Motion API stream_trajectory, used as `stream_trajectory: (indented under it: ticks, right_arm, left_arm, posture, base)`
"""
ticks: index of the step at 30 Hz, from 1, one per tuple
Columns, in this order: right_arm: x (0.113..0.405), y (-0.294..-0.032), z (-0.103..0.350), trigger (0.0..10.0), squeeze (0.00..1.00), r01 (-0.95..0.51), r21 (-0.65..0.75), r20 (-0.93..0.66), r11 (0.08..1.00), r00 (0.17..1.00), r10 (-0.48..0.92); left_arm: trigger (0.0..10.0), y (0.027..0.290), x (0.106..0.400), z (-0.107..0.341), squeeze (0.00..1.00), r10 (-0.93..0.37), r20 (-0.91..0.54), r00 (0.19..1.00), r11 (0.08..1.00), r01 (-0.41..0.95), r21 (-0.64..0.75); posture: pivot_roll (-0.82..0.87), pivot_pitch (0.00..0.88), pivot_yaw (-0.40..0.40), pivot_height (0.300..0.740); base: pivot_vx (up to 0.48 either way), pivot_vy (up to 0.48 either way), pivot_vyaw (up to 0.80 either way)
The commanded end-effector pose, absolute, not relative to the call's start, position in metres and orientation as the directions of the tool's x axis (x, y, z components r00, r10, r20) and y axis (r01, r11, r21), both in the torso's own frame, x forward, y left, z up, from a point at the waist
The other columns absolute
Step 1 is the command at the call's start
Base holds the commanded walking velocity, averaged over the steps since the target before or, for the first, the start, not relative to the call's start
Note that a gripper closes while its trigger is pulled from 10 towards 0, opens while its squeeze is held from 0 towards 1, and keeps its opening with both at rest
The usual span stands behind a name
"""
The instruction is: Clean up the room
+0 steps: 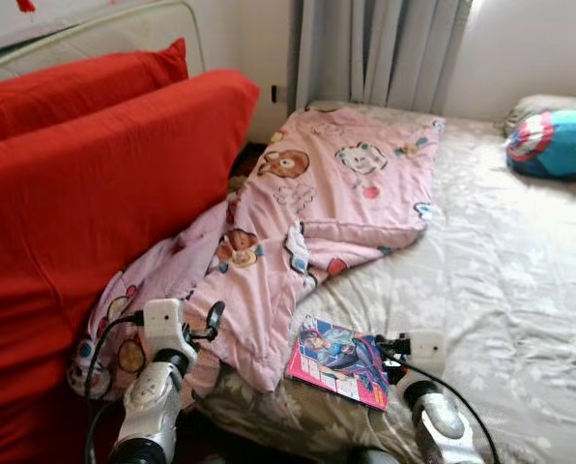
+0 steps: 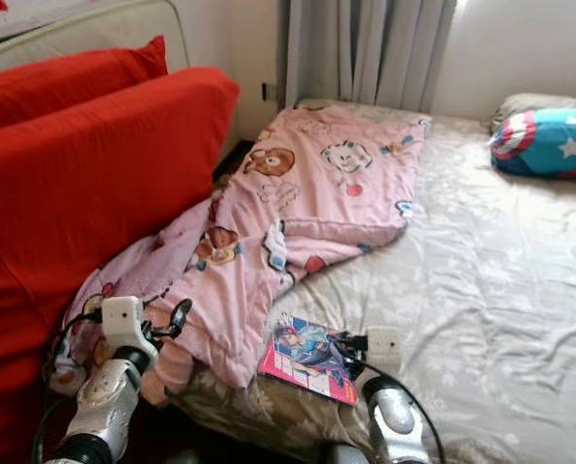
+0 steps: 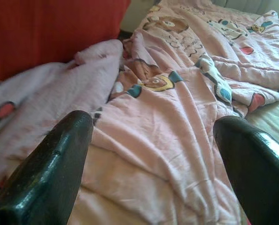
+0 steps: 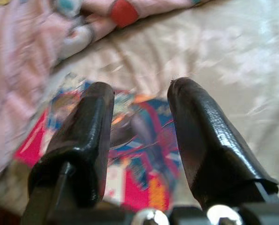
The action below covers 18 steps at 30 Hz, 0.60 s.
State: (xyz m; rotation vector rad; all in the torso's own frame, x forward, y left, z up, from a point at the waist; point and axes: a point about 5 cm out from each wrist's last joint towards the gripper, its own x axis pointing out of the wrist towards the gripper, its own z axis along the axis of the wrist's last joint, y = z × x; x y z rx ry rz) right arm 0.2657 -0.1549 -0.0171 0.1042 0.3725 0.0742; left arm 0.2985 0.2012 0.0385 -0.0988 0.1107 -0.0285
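A pink blanket [image 1: 336, 193] printed with cartoon bears lies crumpled across the left half of the bed and spills over its near edge. A colourful magazine [image 1: 341, 360] lies flat on the sheet beside the blanket's near corner. My right gripper [image 1: 392, 348] hovers at the magazine's right edge, open. In the right wrist view the magazine [image 4: 139, 140] shows between its fingers, which do not clasp it. My left gripper [image 1: 214, 316] is open at the blanket's near fold. In the left wrist view the blanket [image 3: 177, 93] lies just ahead of its wide-apart fingers [image 3: 60, 154].
Big red cushions [image 1: 95, 184] stand against the bed's left side. The pale floral sheet [image 1: 501, 271] lies bare on the right. A blue, red and white star pillow [image 1: 556, 143] rests at the far right. Grey curtains [image 1: 385, 48] hang behind the bed.
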Motion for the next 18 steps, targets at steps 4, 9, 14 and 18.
stream_trajectory:
  ticks: [4,9,14,18]
  right_arm:
    - [0.269,-0.157,-0.017,10.0,0.00,-0.010,0.132,-0.388,0.991,0.920,0.061]
    - [0.276,-0.162,-0.012,10.0,0.00,0.009,0.123,-0.381,0.992,0.924,0.039]
    - [0.280,-0.168,-0.009,10.0,0.00,0.073,0.189,-0.377,0.979,0.926,0.004]
    - [0.279,-0.170,-0.011,10.0,0.00,0.101,0.222,-0.398,0.970,0.917,-0.004]
  left_arm:
    - [10.0,0.204,0.298,0.040,0.00,-0.059,-0.118,0.991,0.996,0.050,-0.080]
    - [10.0,0.202,0.303,0.044,0.00,-0.072,-0.113,0.991,0.995,0.064,-0.077]
    - [10.0,0.198,0.308,0.052,0.00,-0.081,-0.085,0.993,0.994,0.074,-0.077]
    - [10.0,0.203,0.307,0.056,0.00,-0.078,-0.065,0.995,0.995,0.073,-0.071]
  posture:
    - [-0.05,0.035,0.030,0.615]
    - [-0.05,0.054,0.030,0.615]
    - [-0.03,0.098,0.025,0.615]
    - [-0.01,0.158,0.026,0.615]
  base:
    - [0.000,0.000,0.00]
    - [0.000,0.000,0.00]
    - [0.000,0.000,0.00]
    - [0.000,0.000,0.00]
